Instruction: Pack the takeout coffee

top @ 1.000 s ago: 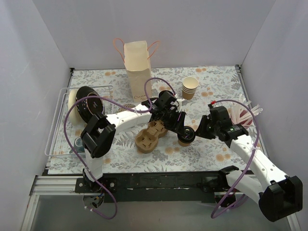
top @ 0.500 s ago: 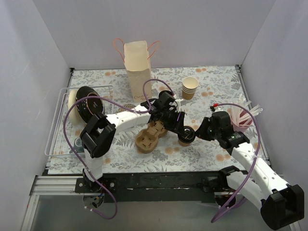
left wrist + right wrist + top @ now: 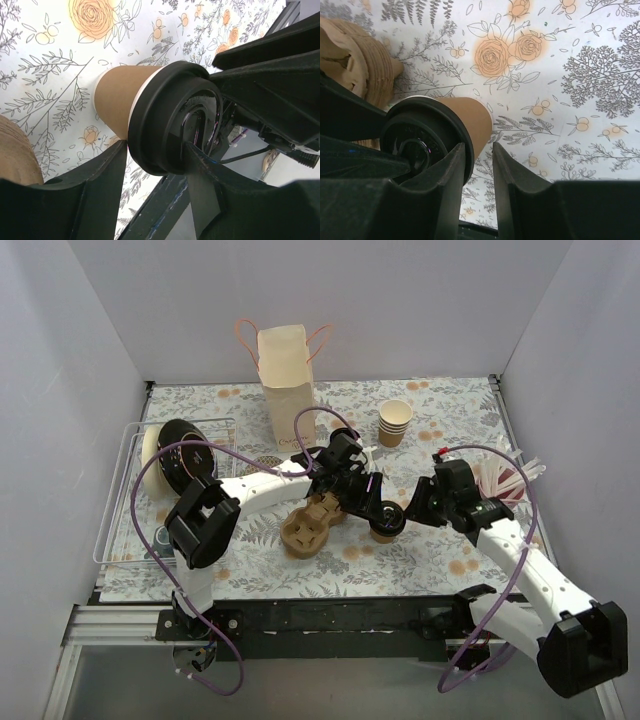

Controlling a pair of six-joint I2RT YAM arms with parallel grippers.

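Observation:
The takeout coffee, a tan paper cup with a black lid, stands on the floral cloth right of the brown pulp carrier. My left gripper is half open at its lid. In the left wrist view my two fingers stand apart at the lid. My right gripper sits just right of the cup. In the right wrist view this gripper has a narrow gap showing the cup's side and cloth, one finger overlapping the lid's rim.
A paper bag with handles stands at the back. A stack of lidless cups is back right. A wire rack with black lids is on the left. Straws lie at the right edge.
My right arm drew back and down a little, then came back up beside the cup. My left gripper has stayed by the lid, opening a little.

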